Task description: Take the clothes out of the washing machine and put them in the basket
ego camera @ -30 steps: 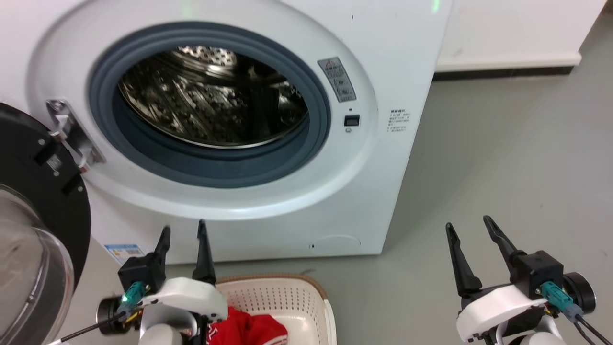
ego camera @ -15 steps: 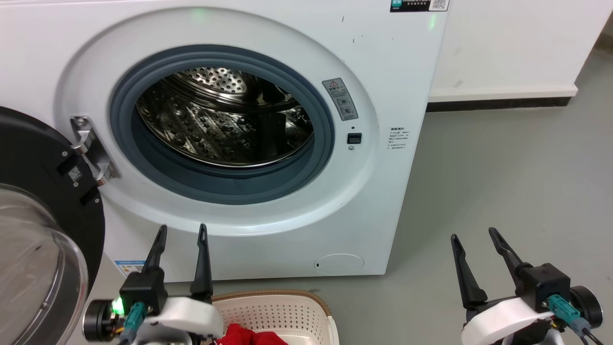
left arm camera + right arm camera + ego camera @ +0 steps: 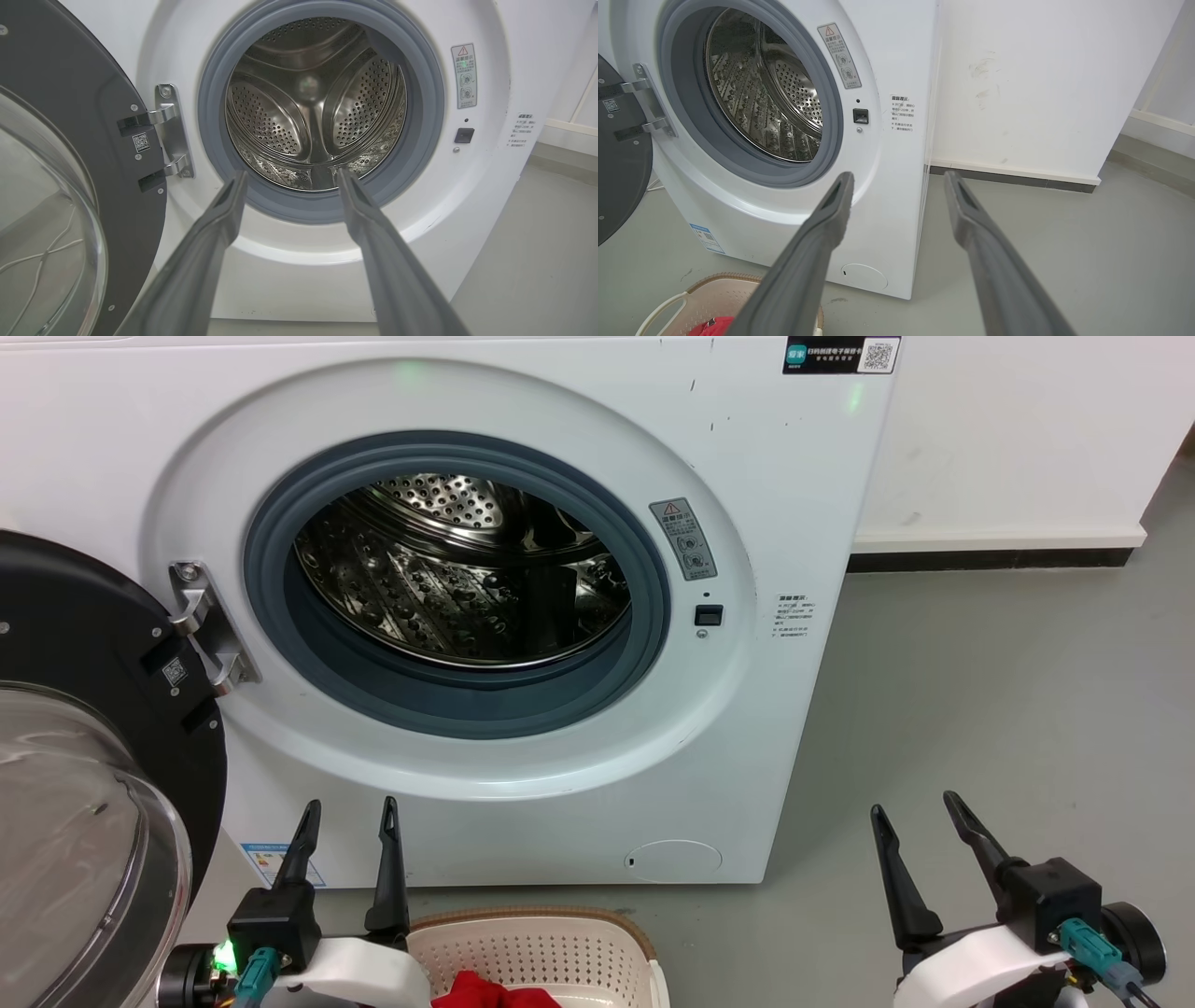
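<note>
The white washing machine (image 3: 803,476) stands ahead with its black-framed glass door (image 3: 84,784) swung open to the left. Its steel drum (image 3: 467,579) shows bare perforated metal with no fabric, as in the left wrist view (image 3: 313,107). The cream basket (image 3: 551,947) sits on the floor below the porthole, holding red clothes (image 3: 490,991); the basket (image 3: 714,298) and red clothes (image 3: 710,326) also show in the right wrist view. My left gripper (image 3: 347,807) is open and empty just left of the basket. My right gripper (image 3: 915,803) is open and empty over the floor at the right.
Grey floor (image 3: 1008,709) stretches to the right of the machine. A white wall with a dark skirting strip (image 3: 990,560) runs behind it. The open door's glass bowl (image 3: 65,859) bulges toward me at the far left.
The head camera has tilted up, so the machine sits lower in the picture and less of the basket shows. Both grippers stay open and hold about the same pose.
</note>
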Motion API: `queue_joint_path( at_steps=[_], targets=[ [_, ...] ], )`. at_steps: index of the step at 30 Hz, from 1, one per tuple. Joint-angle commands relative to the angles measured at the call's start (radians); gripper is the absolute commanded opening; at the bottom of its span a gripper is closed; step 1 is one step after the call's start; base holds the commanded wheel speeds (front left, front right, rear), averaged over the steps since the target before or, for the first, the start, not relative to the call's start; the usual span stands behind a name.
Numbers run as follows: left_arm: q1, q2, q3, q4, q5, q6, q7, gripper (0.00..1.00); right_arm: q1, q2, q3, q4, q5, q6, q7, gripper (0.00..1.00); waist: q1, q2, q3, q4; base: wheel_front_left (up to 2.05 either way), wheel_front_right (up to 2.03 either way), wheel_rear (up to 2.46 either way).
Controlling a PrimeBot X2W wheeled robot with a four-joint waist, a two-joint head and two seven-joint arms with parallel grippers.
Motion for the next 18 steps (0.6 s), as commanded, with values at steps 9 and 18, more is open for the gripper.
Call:
queue_joint_path(
  at_steps=[9,18],
  targets=[
    [0.000,-0.001,-0.006,-0.009,-0.003,0.005,0.000,0.00,0.005,0.000,0.004,0.006,0.000,0.000,0.004,0.00,0.0001,0.0000,0.000,-0.003,0.00,0.00,0.00],
    [-0.019,-0.007,0.024,0.019,-0.143,-0.012,0.049,0.00,-0.001,-0.008,0.001,0.023,0.164,0.000,0.014,0.00,0.0001,0.0000,0.003,-0.001,0.00,0.00,0.00]
  ],
)
